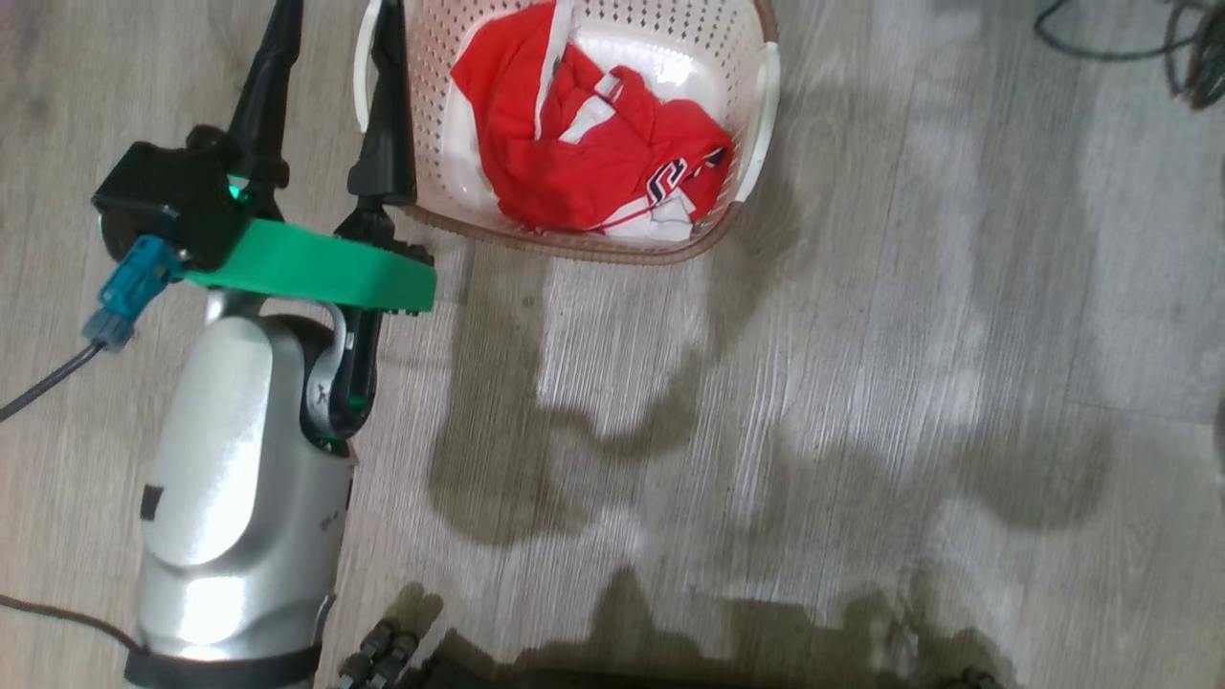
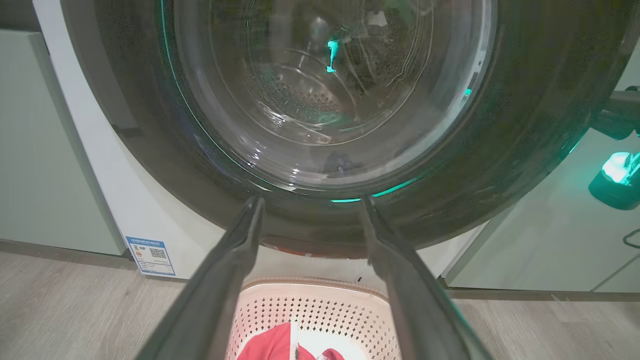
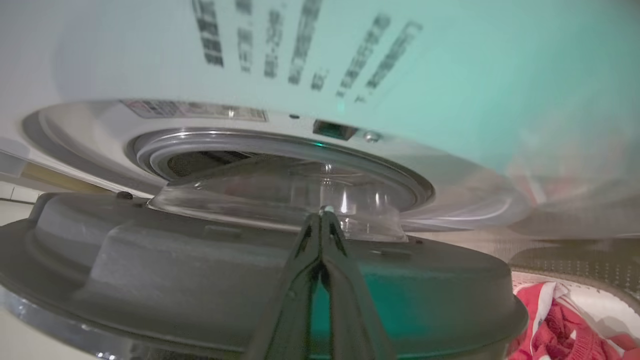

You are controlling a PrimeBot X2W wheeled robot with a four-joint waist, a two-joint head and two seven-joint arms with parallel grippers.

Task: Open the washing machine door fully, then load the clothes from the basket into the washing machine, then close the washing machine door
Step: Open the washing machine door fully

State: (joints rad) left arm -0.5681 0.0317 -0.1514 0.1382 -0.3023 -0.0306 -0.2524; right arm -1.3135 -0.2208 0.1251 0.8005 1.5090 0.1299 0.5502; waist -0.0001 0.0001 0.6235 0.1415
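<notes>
The washing machine door (image 2: 525, 125), black-rimmed with a clear glass bowl, stands partly open from the white washing machine (image 2: 125, 190). My left gripper (image 2: 311, 200) is open, empty, its tips just short of the door's lower rim. In the head view the left gripper (image 1: 335, 29) rises beside the basket's left handle. The cream basket (image 1: 574, 251) holds the red clothes (image 1: 584, 153). My right gripper (image 3: 322, 215) is shut on nothing, its tips at the glass bowl on the door's grey inner face (image 3: 150, 260), with the drum opening (image 3: 200, 160) beyond.
Pale green cabinets (image 2: 40, 150) flank the machine on both sides. A blue sticker (image 2: 150, 256) sits low on its front. Part of my other arm with a green light (image 2: 617, 175) shows past the door's right edge. Cables (image 1: 1187, 48) hang above the wooden floor at far right.
</notes>
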